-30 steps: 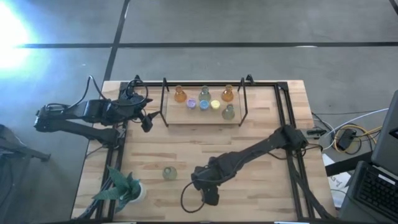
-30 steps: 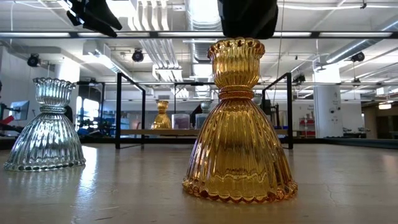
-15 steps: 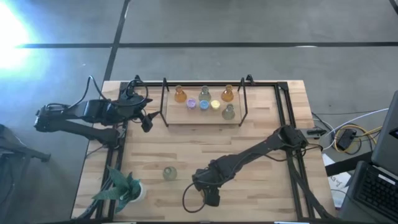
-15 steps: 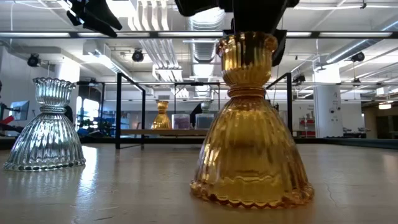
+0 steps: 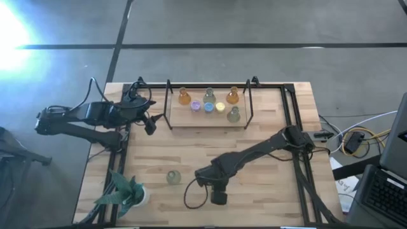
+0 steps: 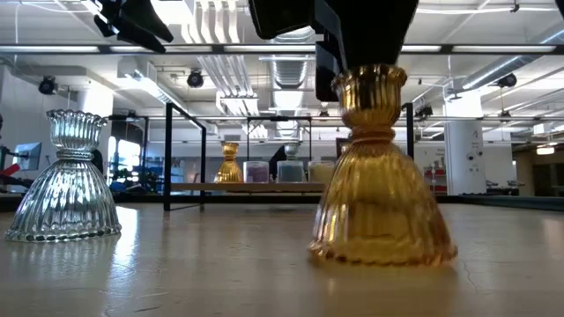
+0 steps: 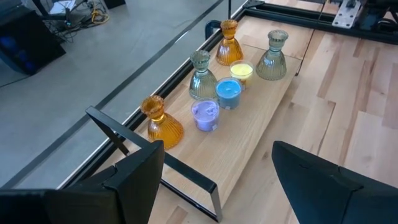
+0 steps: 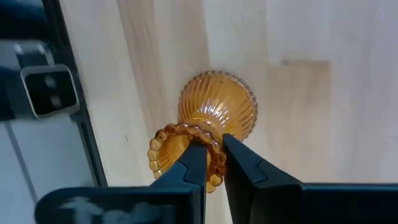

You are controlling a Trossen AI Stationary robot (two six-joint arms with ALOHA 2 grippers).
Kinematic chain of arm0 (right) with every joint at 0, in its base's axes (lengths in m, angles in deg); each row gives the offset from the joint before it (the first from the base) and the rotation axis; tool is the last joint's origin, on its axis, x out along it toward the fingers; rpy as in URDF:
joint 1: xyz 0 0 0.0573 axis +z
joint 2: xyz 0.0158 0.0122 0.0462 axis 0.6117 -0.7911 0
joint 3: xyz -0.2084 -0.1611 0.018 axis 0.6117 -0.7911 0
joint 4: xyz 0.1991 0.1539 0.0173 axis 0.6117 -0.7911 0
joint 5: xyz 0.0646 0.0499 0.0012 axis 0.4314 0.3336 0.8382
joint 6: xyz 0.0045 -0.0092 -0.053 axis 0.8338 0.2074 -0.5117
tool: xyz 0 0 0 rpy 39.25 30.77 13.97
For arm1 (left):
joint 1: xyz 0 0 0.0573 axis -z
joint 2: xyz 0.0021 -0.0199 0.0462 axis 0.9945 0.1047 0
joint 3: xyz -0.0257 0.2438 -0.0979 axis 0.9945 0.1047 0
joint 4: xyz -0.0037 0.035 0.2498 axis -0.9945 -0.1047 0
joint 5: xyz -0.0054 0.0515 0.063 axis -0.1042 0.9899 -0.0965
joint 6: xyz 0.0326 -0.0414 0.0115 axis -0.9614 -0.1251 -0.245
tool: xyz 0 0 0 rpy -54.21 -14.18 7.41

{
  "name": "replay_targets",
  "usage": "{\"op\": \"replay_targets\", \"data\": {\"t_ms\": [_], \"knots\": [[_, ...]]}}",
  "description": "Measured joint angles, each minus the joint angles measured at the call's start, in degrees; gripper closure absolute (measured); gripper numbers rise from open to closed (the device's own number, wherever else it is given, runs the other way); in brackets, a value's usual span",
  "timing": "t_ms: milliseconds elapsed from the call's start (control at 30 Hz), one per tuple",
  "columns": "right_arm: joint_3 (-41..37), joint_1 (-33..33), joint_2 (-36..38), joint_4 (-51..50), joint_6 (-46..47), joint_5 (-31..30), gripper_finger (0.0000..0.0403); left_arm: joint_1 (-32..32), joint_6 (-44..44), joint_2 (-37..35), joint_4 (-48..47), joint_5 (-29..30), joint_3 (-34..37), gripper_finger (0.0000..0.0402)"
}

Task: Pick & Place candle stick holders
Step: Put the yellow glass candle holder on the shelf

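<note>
The right end effector (image 8: pixel 210 152) is pinched nearly shut on the beaded rim of an amber candle holder (image 8: pixel 217 112), which stands near the front edge of the surface (image 5: pixel 267 184). The left end effector (image 7: pixel 211 180) hangs spread wide and empty beside the rack (image 5: pixel 208 121) carrying four more holders and three small coloured cups.

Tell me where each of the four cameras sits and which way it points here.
High view: above the table, looking straight down; both arms show, right gripper near the front edge.
Low view: table height, looking level across; the right gripper's jaws are closed on the rim of the amber holder, clear holder beside it.
Left wrist view: on the left arm, facing the shelf of holders past its open jaws.
Right wrist view: looking down onto the amber holder in its jaws.
Shared: the low and right wrist views both show the amber holder.
</note>
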Motion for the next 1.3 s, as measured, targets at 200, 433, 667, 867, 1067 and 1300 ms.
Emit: {"op": "replay_targets", "data": {"t_ms": [200,433,667,867,1067,1300], "knots": [[4.9,-5.0,0.6,-8.5,-9.0,2.2,0.0381,0.0,1.0,0.0,0.0,0.0,0.0,0.0099],[13.2,-14.8,0.6,-19.1,-14.1,2.4,0.0381,0.0,1.1,0.0,0.0,0.0,0.0,0.0099],[22.8,-24.3,0.6,-22.3,-14.0,2.3,0.0381,0.0,1.2,0.0,0.0,0.0,0.0,0.0099],[27.1,-30.4,0.7,-23.0,-11.8,2.3,0.0381,0.0,1.2,0.0,0.0,0.0,0.0,0.0099],[25.7,-35.0,0.6,-23.1,-5.2,2.2,0.0381,0.0,1.1,0.0,0.0,0.0,0.0,0.0099],[23.6,-37.3,0.6,-22.6,-3.2,-3.5,0.0381,0.0,1.1,0.0,0.0,0.0,0.0,0.0099]]}}
